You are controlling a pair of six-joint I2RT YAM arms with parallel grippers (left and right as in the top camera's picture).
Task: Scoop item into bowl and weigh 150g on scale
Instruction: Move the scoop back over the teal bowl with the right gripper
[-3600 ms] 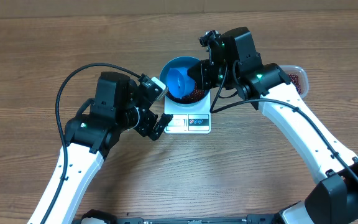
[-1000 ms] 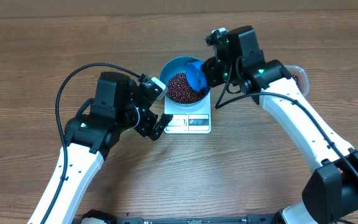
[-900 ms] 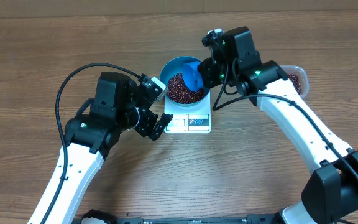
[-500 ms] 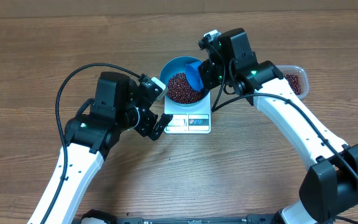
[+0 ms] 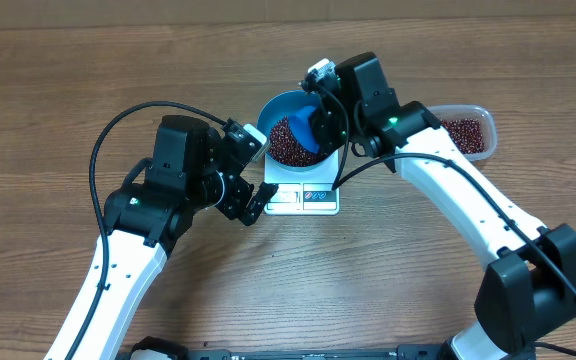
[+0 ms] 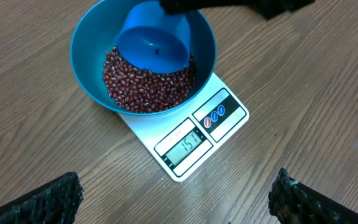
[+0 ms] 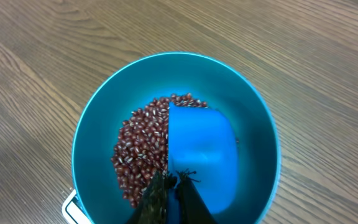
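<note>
Brown wood-grain desk (image 5: 48, 80) under everything, grain running side to side. Nearest the front edge, left arm (image 5: 118, 270) and right arm (image 5: 468, 200), both white, coming up from the two front corners. Black cable (image 5: 103, 150) looping off the left arm toward the left edge.

A little farther in, left of centre, left gripper (image 6: 173, 198): fingers (image 6: 48, 198) spread as wide as can be, holding nothing, hanging over bare wood just in front of and left of the scale.

Around the desk's middle, white scale (image 6: 194, 134), lying flat, display panel and round buttons along the edge facing the front, 151 readable on the display. Resting on its farther part, teal-blue bowl (image 6: 82, 68), upright, wider than the scale and overhanging it at the back and sides. Inside, beans (image 6: 145, 93) in a loose heap across the bottom, banked toward the left wall.

Set among them, bright blue scoop (image 7: 201, 149), tilted, lower edge touching the heap, lying toward the bowl's right side. Over its handle end, right gripper (image 7: 168, 194): fingers pressed together, pinching the scoop, reaching in over the right rim.

Out toward the right edge, about level with the bowl and well apart from it, clear plastic tub (image 5: 465, 115), more beans across its floor, left end hidden behind the right arm.
</note>
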